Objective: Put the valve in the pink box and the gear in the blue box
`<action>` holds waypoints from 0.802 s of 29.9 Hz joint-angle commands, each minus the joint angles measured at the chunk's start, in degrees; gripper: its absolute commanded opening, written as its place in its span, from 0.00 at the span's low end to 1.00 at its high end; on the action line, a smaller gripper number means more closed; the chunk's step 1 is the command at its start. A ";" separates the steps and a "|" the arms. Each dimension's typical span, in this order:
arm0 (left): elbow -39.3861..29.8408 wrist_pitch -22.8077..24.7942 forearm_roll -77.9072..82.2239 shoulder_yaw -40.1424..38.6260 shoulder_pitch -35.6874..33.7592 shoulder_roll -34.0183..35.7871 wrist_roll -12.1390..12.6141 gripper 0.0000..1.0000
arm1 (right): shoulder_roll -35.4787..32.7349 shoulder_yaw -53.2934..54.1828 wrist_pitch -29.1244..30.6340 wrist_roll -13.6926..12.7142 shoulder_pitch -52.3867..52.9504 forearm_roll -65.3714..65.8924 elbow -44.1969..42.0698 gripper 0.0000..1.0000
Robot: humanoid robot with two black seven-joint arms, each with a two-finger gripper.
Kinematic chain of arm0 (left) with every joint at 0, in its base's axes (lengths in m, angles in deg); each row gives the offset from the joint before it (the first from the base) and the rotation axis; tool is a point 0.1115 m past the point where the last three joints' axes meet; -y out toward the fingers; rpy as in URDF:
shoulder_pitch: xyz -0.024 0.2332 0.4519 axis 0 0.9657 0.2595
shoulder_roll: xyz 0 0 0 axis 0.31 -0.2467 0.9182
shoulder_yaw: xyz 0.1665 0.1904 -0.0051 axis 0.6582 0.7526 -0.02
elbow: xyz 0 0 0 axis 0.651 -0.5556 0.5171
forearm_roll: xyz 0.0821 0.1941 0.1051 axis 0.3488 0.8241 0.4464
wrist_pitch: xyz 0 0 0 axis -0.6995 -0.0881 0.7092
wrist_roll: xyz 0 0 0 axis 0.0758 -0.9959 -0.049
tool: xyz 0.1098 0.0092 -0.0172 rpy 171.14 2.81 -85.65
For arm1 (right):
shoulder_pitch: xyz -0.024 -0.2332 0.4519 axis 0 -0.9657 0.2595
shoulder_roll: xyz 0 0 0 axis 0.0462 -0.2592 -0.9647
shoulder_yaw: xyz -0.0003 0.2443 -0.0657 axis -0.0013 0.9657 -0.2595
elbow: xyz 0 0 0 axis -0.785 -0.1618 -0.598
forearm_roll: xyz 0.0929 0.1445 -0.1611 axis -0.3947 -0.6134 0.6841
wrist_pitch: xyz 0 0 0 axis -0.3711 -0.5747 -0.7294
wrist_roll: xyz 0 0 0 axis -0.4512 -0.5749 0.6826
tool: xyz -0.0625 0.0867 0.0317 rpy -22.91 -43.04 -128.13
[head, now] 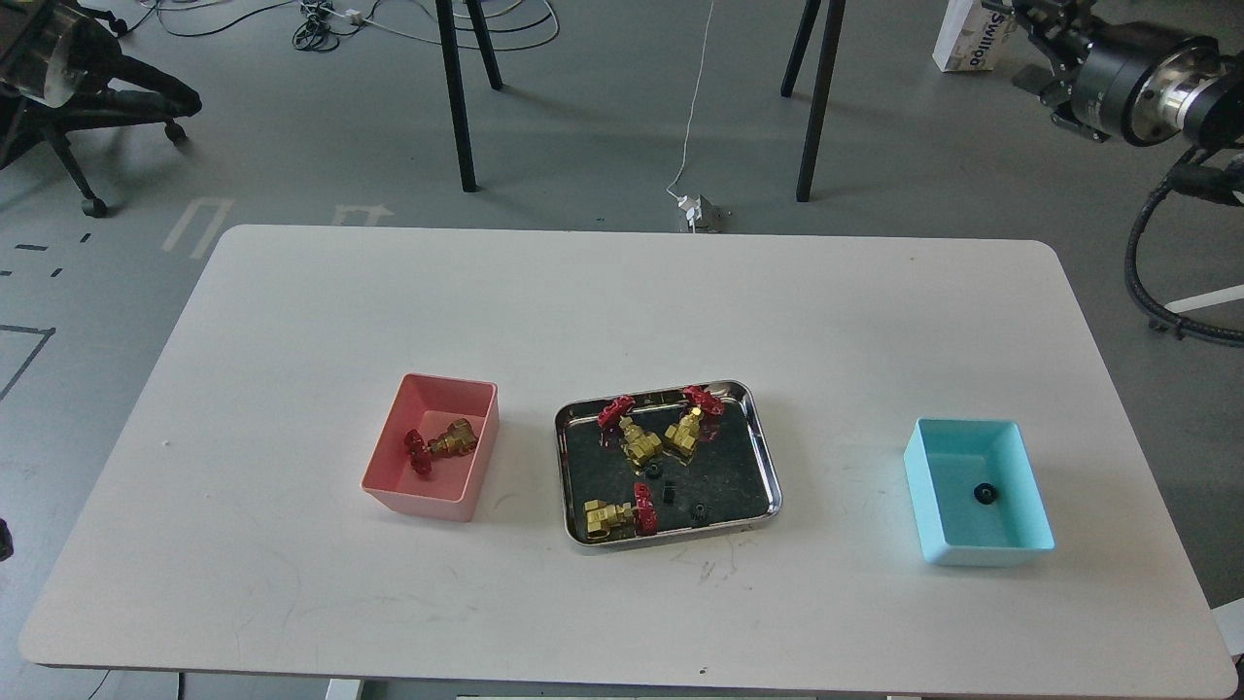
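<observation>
Head view: floor carton reads "Swiipo"

Valve in pink box; gear in blue box

- The right arm shows only at the upper right corner, as a thick black cylindrical housing.
- A polished silver ring sits behind that housing, bright metal against the matte black.
- Ahead of the cylinder, dark bracket-like parts with small edges and fittings form the right gripper; its fingers are too dark and cut off to tell apart.
- A black ribbed cable conduit loops down from the arm, with a thinner black cable beside it.
- A small dark shape at the left edge may belong to the left arm.
</observation>
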 commanded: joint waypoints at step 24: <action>0.97 -0.02 3.51 2.13 0.58 -1.69 -0.77 0.96 | 4.12 -16.95 -12.35 12.79 4.34 -30.02 -21.33 0.99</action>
